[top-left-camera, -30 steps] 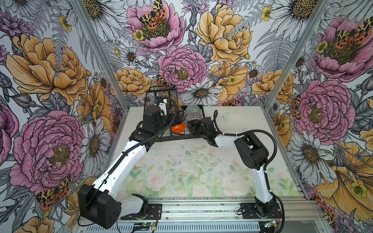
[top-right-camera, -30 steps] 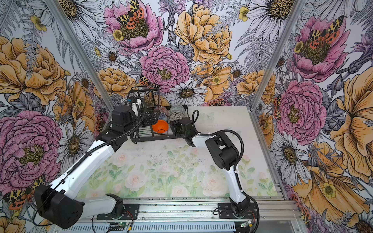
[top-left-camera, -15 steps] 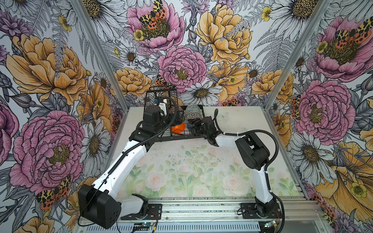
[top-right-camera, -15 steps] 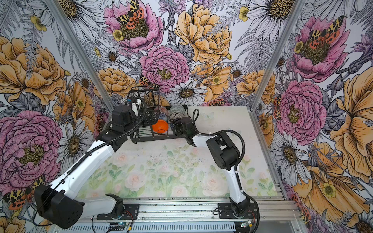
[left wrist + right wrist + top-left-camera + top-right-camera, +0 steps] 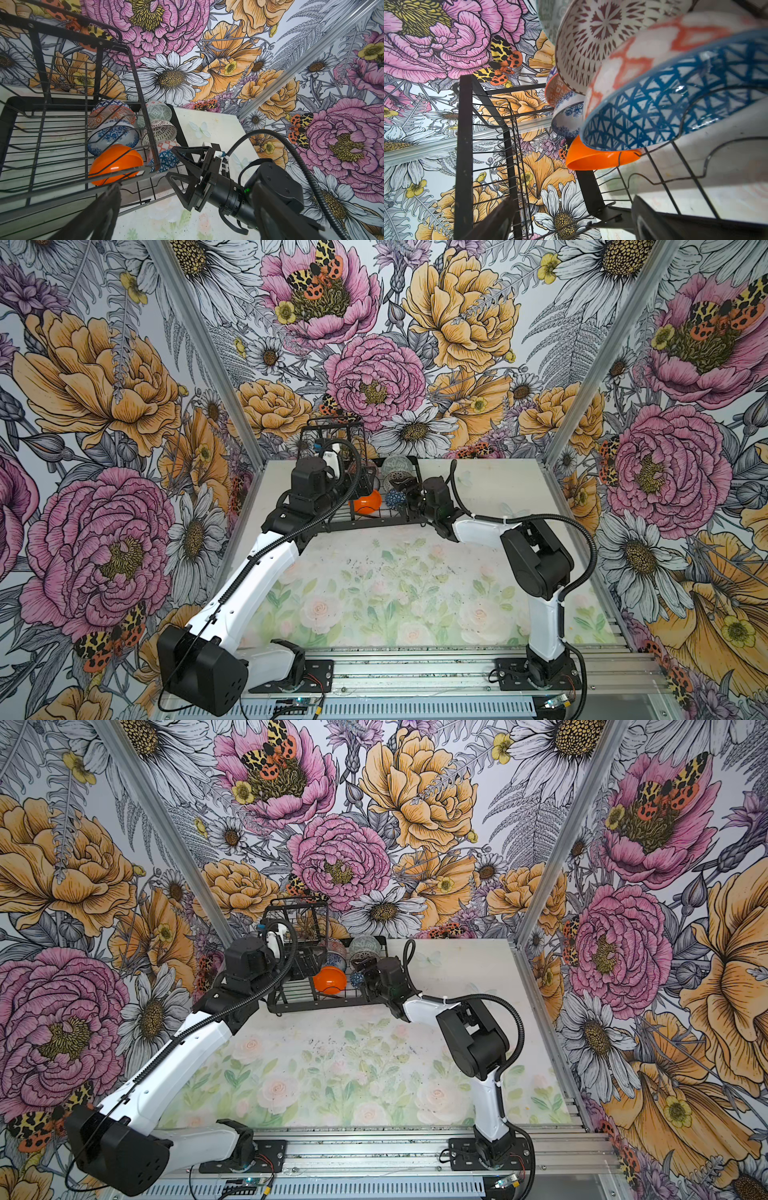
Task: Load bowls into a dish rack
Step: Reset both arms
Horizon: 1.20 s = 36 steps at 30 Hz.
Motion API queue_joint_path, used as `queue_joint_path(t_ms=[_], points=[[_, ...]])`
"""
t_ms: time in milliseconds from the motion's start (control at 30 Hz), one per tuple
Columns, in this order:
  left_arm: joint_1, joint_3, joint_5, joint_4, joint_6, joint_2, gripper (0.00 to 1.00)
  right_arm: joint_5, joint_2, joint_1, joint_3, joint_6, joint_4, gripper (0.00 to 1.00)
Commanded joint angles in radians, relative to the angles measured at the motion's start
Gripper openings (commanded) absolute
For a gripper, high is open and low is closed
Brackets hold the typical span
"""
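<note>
The black wire dish rack point(image 5: 374, 523) stands at the back of the table, and several bowls lean in its slots. The plain orange bowl point(image 5: 365, 502) is nearest the front, with the blue-white floral bowl point(image 5: 113, 135) and an orange-white bowl point(image 5: 112, 114) behind it. In the row beside them lean the dark blue geometric bowl point(image 5: 166, 161), the black-white lattice bowl point(image 5: 161, 129) and the pale green bowl point(image 5: 155, 111). My right gripper point(image 5: 174, 164) is open, its fingers just off the dark blue bowl point(image 5: 654, 108). My left gripper point(image 5: 306, 962) hangs open over the rack with nothing in it.
The rack's raised wire basket tier point(image 5: 124, 49) stands at its left end, close to my left wrist. Floral walls close in the table point(image 5: 490, 485) at the back and on both sides. A metal rail point(image 5: 415, 668) runs along the front.
My right gripper has opened and let go of the dark blue bowl, which now leans in the rack. The left arm has not moved.
</note>
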Motion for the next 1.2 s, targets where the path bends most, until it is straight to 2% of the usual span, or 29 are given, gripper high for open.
queue_joint_path(t_ms=[0,233,333,633,767,900,1067,1167], points=[[0.013,-0.012,-0.047,-0.004,0.02,-0.038,0.99,0.018,-0.079,-0.01,-0.018,-0.054,-0.01,0.91],[0.02,-0.02,-0.093,-0.006,0.036,-0.047,0.99,0.015,-0.201,-0.036,-0.066,-0.129,-0.05,0.99],[0.028,-0.021,-0.12,-0.014,0.04,-0.064,0.99,0.002,-0.264,-0.062,-0.088,-0.165,-0.085,0.99],[0.202,-0.118,-0.047,-0.036,-0.052,-0.17,0.99,-0.013,-0.511,-0.162,-0.181,-0.299,-0.229,0.99],[0.274,-0.152,-0.067,-0.073,-0.048,-0.226,0.99,-0.017,-0.608,-0.211,-0.18,-0.437,-0.368,0.99],[0.323,-0.244,-0.17,-0.03,-0.055,-0.301,0.99,0.039,-0.704,-0.262,-0.202,-0.588,-0.505,0.99],[0.325,-0.394,-0.464,0.035,-0.061,-0.433,0.99,0.188,-0.848,-0.323,-0.301,-0.753,-0.562,0.99],[0.326,-0.5,-0.582,0.105,-0.047,-0.487,0.99,0.315,-0.928,-0.343,-0.362,-0.885,-0.566,0.99]])
